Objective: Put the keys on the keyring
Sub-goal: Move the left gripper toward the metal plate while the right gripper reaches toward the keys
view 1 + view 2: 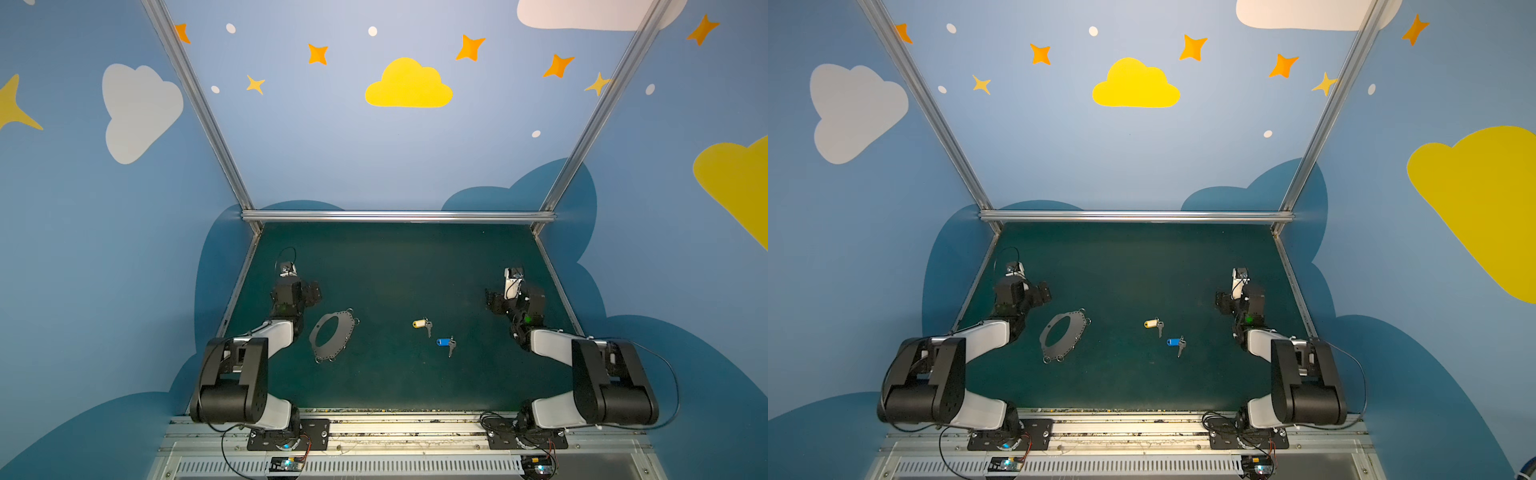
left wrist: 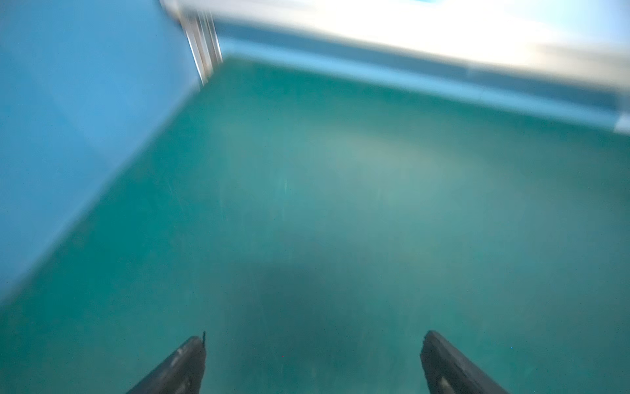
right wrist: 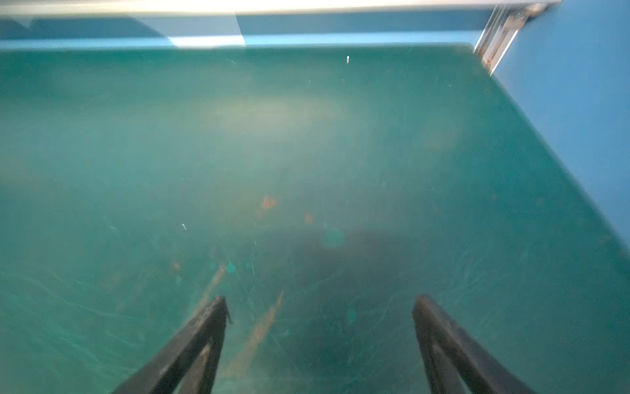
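The green mat (image 1: 395,270) carries everything. The left gripper (image 2: 313,339) and the right gripper (image 3: 320,300) are both spread wide and empty. The keyring (image 1: 351,326) lies flat left of centre. The yellow-tagged key (image 1: 422,323) and the blue-tagged key (image 1: 445,343) lie right of it, apart.

The keyring (image 1: 314,337) (image 1: 1045,337) lies flat, left of the middle: a grey metal plate with a big oval hole and small wire rings along its edge. Well apart to its right lies the yellow-tagged key (image 1: 420,323) (image 1: 1151,323). The blue-tagged key (image 1: 443,341) (image 1: 1173,342) lies just beside it, nearer the front; both are small, silver and loose.
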Tool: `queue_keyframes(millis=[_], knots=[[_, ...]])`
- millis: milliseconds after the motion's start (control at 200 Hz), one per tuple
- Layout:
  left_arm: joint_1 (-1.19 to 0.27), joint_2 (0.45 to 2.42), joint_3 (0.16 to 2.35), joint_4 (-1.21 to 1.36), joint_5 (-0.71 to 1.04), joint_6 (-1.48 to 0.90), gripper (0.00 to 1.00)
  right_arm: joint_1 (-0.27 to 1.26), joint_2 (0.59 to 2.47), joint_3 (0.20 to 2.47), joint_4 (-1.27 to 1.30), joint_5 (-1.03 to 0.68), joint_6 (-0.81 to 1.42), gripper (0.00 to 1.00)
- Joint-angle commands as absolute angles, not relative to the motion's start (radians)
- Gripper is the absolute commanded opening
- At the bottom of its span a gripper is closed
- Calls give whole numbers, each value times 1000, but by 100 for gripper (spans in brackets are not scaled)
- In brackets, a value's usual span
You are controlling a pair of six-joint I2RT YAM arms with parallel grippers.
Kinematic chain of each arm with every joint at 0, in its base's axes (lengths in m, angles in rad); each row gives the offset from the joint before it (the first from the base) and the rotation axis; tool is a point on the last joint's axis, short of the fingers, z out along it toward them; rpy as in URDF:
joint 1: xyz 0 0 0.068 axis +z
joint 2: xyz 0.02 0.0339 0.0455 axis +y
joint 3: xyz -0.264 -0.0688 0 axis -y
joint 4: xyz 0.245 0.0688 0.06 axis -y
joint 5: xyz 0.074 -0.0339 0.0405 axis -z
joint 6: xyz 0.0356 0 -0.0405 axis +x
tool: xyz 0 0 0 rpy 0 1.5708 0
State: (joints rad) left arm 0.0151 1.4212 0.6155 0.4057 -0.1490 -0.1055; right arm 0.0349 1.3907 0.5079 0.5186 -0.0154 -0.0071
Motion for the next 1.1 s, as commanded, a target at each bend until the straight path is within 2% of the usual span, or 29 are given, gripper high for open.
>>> queue_keyframes(millis=[0, 50, 95, 130, 165, 170, 190, 250, 340, 385, 481, 591, 646, 711, 771, 871, 1096], knots=[[21, 1340, 706, 197, -247, -298, 99, 35, 1251, 626, 279, -10, 142, 87], [22, 1322, 775, 57, -270, -435, 100, 25, 1207, 667, 148, -18, 302, 87], [22, 1316, 838, -45, -205, -482, 99, 10, 1174, 735, -16, -26, 473, 90], [22, 1320, 883, -114, -130, -496, 99, -6, 1163, 732, -10, -133, 505, 89], [18, 1325, 924, -177, -63, -485, 99, -14, 1161, 706, 47, -233, 506, 74], [17, 1325, 929, -189, -58, -489, 99, -14, 1160, 699, 69, -258, 508, 69], [11, 1328, 945, -229, -38, -508, 98, -14, 1159, 686, 103, -307, 509, 63], [-5, 1324, 954, -282, 29, -557, 94, -6, 1150, 678, 125, -391, 534, 59], [-45, 1294, 907, -278, 161, -585, 88, 25, 1143, 738, -51, -389, 545, 67], [-69, 1276, 881, -277, 204, -591, 84, 43, 1148, 782, -175, -391, 508, 66], [-139, 1247, 819, -262, 308, -616, 76, 87, 1161, 809, -316, -393, 489, 50], [-235, 1242, 762, -231, 360, -654, 58, 155, 1177, 786, -385, -378, 490, 40], [-295, 1247, 740, -200, 365, -681, 54, 196, 1189, 763, -397, -355, 508, 37], [-363, 1256, 722, -162, 348, -701, 54, 245, 1207, 747, -401, -344, 524, 36], [-420, 1268, 716, -144, 313, -706, 54, 288, 1225, 741, -414, -320, 533, 39], [-490, 1305, 735, -134, 285, -705, 54, 366, 1256, 736, -434, -262, 559, 51], [-559, 1421, 800, -135, 298, -698, 54, 487, 1346, 747, -428, -162, 596, 47]])
